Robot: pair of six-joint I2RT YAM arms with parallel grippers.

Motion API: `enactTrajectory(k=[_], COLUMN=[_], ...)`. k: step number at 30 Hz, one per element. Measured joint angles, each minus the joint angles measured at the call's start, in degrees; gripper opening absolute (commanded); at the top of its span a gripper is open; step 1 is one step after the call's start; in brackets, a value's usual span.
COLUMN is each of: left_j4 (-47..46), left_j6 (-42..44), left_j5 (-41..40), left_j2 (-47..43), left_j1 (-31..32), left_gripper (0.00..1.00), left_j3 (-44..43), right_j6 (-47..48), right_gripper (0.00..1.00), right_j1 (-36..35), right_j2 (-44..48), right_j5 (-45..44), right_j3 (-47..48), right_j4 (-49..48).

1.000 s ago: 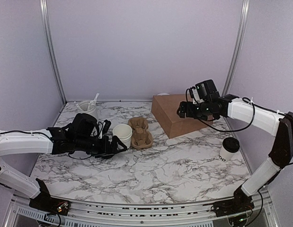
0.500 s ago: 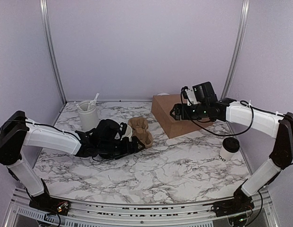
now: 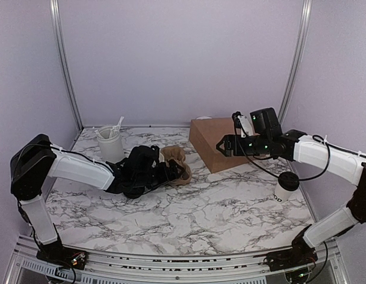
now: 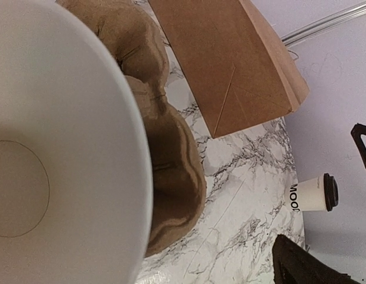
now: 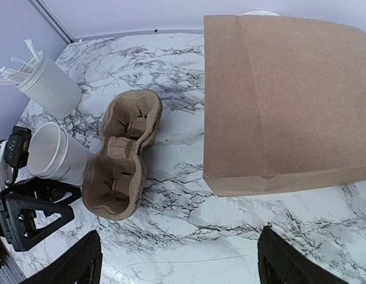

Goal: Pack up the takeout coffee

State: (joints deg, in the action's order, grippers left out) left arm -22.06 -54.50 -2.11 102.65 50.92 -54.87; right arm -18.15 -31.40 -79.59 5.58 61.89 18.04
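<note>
left gripper (image 3: 169, 173) wide open, lidless white cup (image 5: 52, 151) right at its jaws, beside pulp carrier (image 5: 120, 157). right gripper (image 3: 223, 145) wide, empty, by brown bag (image 5: 283, 100). takeout coffee (image 3: 285, 187) upright at right table (image 3: 230, 219) edge, untouched.

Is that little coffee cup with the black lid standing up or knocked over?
Upright: the coffee cup stands on its base, black lid on top.
</note>
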Motion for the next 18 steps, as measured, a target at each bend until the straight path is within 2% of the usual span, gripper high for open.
enactTrajectory(k=[10, 18], left_j4=[-1.2, -1.7], left_j6=[1.9, 5.1], left_j5=[-0.3, 1.3], left_j2=[1.1, 1.1], left_j1=[-4.9, -11.7], left_gripper=[0.99, 0.99], left_j3=[-0.4, 0.0], right_j6=[0.7, 3.1], right_gripper=[0.88, 0.86], right_j1=[-3.6, -11.8], right_j2=[-1.0, -11.2], right_j5=[-1.2, -5.0], right_j3=[0.4, 6.4], right_j4=[0.3, 1.3])
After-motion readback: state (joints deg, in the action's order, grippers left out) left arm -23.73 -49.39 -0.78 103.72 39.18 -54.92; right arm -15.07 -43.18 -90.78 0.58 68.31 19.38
